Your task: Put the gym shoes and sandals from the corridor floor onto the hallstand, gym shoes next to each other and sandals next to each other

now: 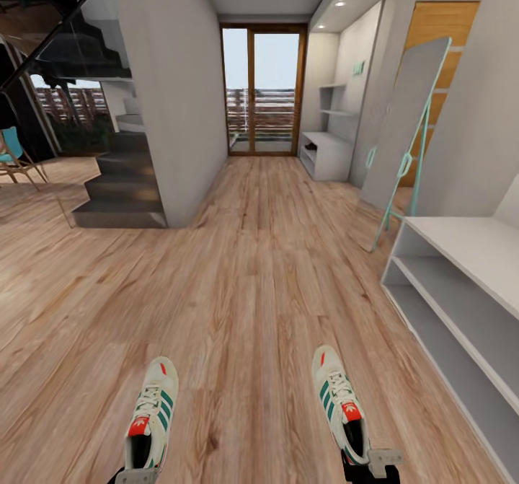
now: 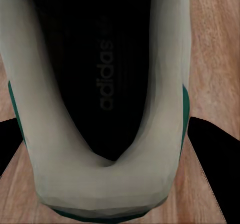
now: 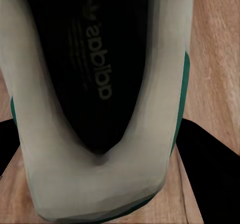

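The left gripper (image 1: 137, 475) pinches the heel of the left gym shoe (image 1: 151, 415), a cream-white lace-up sneaker with green side stripes and a red-orange tongue, held toe-forward over the grainy wood-plank corridor floor (image 1: 245, 282); in the left wrist view its dark fingers (image 2: 212, 159) flank the smooth, rounded heel (image 2: 100, 184) around a black insole. The right gripper (image 1: 375, 464) likewise clamps the heel of the matching right gym shoe (image 1: 339, 401), with black fingers (image 3: 210, 159) on either side of it. A low white shelf unit (image 1: 461, 304) with two open tiers stands at the right, and farther down the corridor the hallstand (image 1: 326, 154) sits under white wall shelves.
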Motion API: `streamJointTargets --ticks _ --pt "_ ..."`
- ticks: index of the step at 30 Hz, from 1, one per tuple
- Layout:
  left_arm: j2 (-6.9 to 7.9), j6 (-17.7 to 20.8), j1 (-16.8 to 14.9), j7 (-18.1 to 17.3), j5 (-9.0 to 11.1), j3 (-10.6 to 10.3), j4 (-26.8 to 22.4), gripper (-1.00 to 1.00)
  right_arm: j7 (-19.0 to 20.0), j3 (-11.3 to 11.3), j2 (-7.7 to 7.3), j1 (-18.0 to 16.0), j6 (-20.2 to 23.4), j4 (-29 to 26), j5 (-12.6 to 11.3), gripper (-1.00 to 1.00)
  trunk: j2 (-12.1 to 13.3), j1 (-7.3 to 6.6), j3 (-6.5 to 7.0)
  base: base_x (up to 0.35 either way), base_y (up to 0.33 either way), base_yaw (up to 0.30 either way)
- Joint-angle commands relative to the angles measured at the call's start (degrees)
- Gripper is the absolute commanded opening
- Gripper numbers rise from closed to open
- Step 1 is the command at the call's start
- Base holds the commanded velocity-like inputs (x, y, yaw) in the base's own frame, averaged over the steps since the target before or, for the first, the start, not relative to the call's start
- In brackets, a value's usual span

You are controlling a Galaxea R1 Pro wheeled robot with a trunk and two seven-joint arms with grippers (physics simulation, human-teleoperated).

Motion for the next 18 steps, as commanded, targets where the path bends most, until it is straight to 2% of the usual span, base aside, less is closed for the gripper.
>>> streamJointTargets --ticks 1,18 --pt "-0.04 -0.19 -0.05 -0.31 -0.51 0.52 0.02 -1.0 -0.14 -0.16 0.0 -0.04 -0.16 0.04 0.37 -1.0 -0.02 0.02 -0.05 0.339 0.0 0.0" --pt "-0.03 -0.2 -0.05 -0.31 -0.51 0.52 0.02 -1.0 -0.14 -0.16 0.0 -0.04 -0.16 0.05 0.37 -1.0 -0.02 0.02 -0.05 0.339 0.0 0.0"
